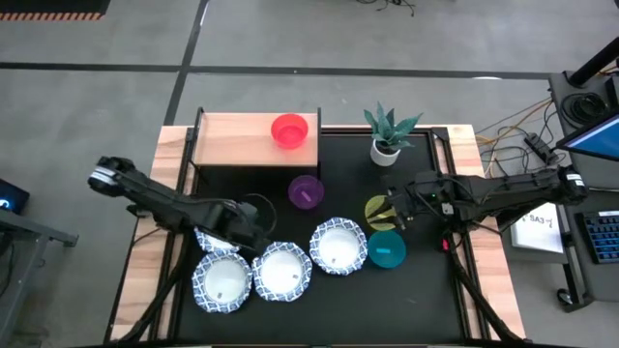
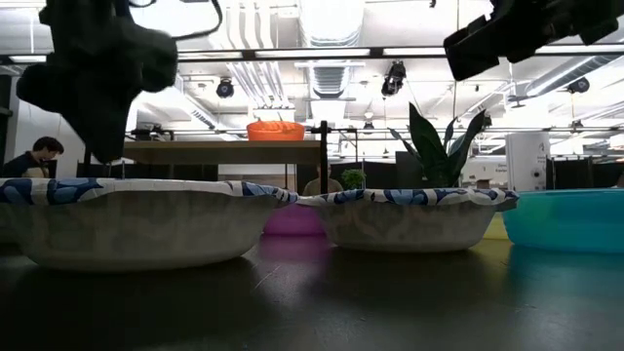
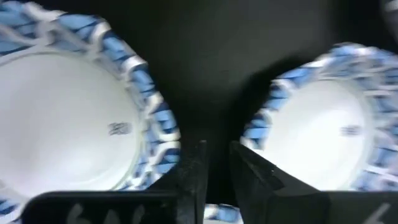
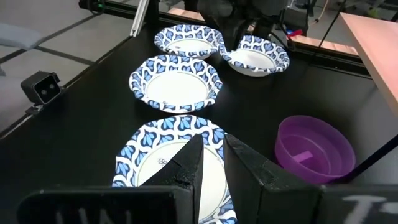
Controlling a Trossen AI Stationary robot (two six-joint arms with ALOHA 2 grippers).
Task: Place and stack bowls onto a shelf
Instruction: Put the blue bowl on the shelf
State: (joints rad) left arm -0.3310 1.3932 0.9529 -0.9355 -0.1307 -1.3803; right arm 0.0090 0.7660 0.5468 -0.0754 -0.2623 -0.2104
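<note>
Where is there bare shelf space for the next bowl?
The shelf is bare left of the red bowl, which sits at its right end. The black mat is crowded along the patterned bowls where the left hand hovers; it is free below the teal bowl.

white bowls (image 1: 281,270) crowding mat's front, shelf (image 1: 232,141) left half bare

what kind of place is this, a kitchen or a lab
Likely a robotics lab, not a kitchen: exposed ceiling ducts, cables trailing on the concrete floor, and a monitor and keyboard beside the table.
</note>
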